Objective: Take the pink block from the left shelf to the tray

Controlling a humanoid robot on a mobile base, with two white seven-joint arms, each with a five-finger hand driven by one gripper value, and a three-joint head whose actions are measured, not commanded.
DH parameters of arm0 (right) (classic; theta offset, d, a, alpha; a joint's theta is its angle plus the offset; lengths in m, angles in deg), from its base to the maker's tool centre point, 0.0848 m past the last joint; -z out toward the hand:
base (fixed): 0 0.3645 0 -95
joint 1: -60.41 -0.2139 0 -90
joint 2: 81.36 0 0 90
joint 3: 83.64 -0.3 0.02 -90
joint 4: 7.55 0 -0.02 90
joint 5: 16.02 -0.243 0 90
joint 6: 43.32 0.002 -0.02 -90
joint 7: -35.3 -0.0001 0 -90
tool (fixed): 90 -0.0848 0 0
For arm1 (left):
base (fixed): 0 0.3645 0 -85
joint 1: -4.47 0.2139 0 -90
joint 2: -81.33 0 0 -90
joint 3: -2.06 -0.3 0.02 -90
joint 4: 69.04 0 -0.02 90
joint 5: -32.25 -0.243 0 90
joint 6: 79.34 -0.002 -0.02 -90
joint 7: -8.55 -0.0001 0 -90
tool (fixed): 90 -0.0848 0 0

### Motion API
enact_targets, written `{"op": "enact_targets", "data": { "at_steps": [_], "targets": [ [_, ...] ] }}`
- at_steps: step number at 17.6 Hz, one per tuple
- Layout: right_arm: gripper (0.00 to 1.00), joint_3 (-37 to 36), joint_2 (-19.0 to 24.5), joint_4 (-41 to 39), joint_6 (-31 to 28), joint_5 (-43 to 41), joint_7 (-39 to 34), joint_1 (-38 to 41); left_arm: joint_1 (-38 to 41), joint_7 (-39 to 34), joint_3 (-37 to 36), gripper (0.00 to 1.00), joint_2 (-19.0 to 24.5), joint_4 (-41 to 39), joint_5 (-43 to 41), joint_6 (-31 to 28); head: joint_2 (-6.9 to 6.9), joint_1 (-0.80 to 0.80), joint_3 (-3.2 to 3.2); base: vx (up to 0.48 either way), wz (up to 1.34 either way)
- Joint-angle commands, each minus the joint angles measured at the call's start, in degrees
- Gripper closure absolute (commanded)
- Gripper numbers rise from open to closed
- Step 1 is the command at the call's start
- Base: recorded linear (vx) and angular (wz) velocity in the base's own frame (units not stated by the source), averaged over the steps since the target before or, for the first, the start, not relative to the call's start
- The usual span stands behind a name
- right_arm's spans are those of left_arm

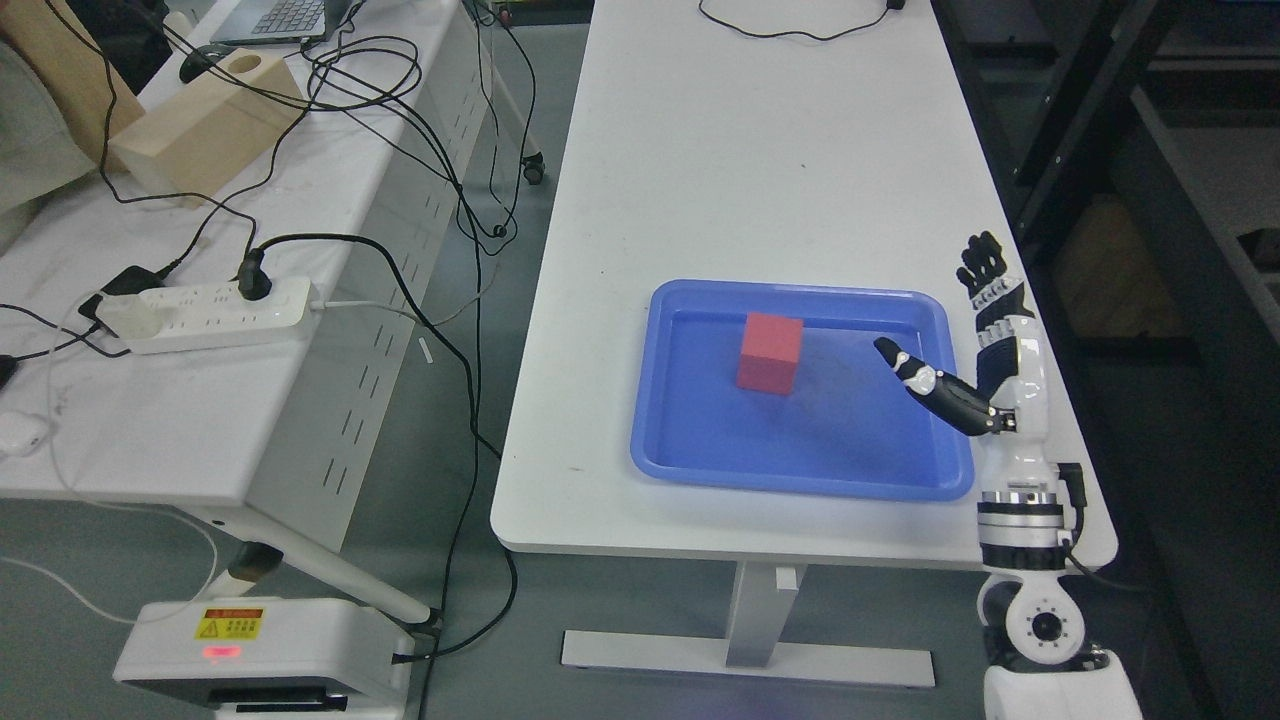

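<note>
Pink block (770,352) sits upright inside the blue tray (690,455), on the tray floor a bit toward its far edge and left of the tray's middle, clear of all four rims. It reads more red-pink in this light. Nothing touches it.

Tray lies flat on the white table (740,170), in the near right part of the tabletop, its near rim close to the table's front edge and its right rim near the table's right edge.

Right hand (985,345) comes up from the lower right, over the tray's right rim. Fingers (985,265) are spread and extended, pointing away toward the far end of the table; thumb (930,385) sticks out to the left over the tray's right side. Hand is empty, well apart from the block.

Second white table (200,400) stands to the left across a gap: power strip (215,310) with a black plug in it, tangled black cables (370,80), a wooden block (205,125) near its far end, laptop (275,18) at the far edge. A white base unit (265,655) sits on the floor under its near corner.
</note>
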Motion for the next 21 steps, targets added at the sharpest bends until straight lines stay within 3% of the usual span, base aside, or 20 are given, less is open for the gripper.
{"op": "enact_targets", "data": {
  "at_steps": [1, 4, 7, 12, 21],
  "targets": [
    [0.01, -2.1, -1.0, -0.3, -10.6, -3.5, -0.3, 0.4, 1.1, 0.0, 0.0, 0.00, 1.0, -1.0, 0.0, 0.0, 0.00, 0.00, 0.00, -0.150, -0.05],
    [0.01, -2.0, -1.0, 0.0, -23.1, -2.8, -3.1, -0.9, 1.1, 0.0, 0.0, 0.00, 1.0, -1.0, 0.0, 0.0, 0.00, 0.00, 0.00, -0.178, -0.07],
    [0.01, -2.1, -1.0, 0.1, -27.6, -2.8, -6.4, -0.8, 1.1, 0.0, 0.0, 0.00, 1.0, -1.0, 0.0, 0.0, 0.00, 0.00, 0.00, -0.202, -0.06],
    [0.01, -2.1, -1.1, 0.0, -28.5, -2.7, -13.6, -0.4, 1.1, 0.0, 0.0, 0.00, 1.0, -1.0, 0.0, 0.0, 0.01, 0.00, 0.00, -0.178, 0.06],
    [0.01, -4.3, -1.0, -0.1, -30.6, -3.0, -13.0, -0.4, 1.1, 0.0, 0.0, 0.00, 1.0, -1.0, 0.0, 0.0, 0.01, 0.00, 0.00, -0.122, 0.12]
  ]
}}
